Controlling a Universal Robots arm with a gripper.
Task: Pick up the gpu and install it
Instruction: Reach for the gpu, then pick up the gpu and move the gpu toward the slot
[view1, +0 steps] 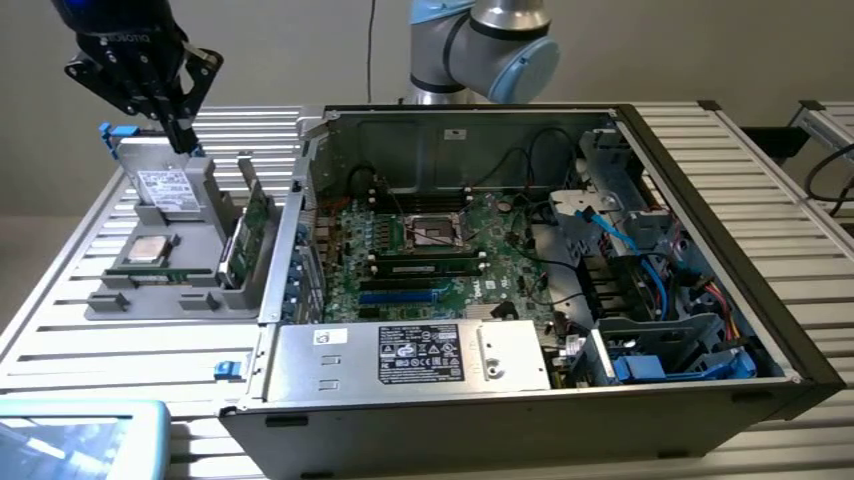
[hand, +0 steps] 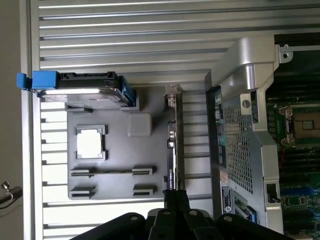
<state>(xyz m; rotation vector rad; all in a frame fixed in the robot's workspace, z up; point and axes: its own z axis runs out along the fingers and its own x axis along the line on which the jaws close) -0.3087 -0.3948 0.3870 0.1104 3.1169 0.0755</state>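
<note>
So in the exterior view, the black robot gripper (view1: 180, 135) hangs at the upper part of the exterior view's left, fingers pinched together with nothing between them, above the far end of a grey plastic parts tray (view1: 187, 288) sitting on the slatted aluminium table (view1: 80, 330). The gpu (view1: 254, 225), a small flat card with its green circuit board showing, stands on edge in the tray slot closest to the open black computer case (view1: 467, 440). A silver hard drive with a white label (view1: 167, 190) stands upright at the tray's far end, and a square silver processor chip (view1: 144, 250) lies flat near the middle. Inside the case you can see the green motherboard (view1: 454, 240). The wrist view looks straight down: the gripper (hand: 175, 197) is closed to a narrow tip, right over one end of the gpu (hand: 172, 140), which is seen edge-on as a thin strip. It's not touching the card but well above it. The hard drive (hand: 80, 92), processor chip (hand: 90, 142), tray (hand: 120, 160), table (hand: 125, 30), case (hand: 235, 140) and motherboard (hand: 300, 150) all show here too.
</note>
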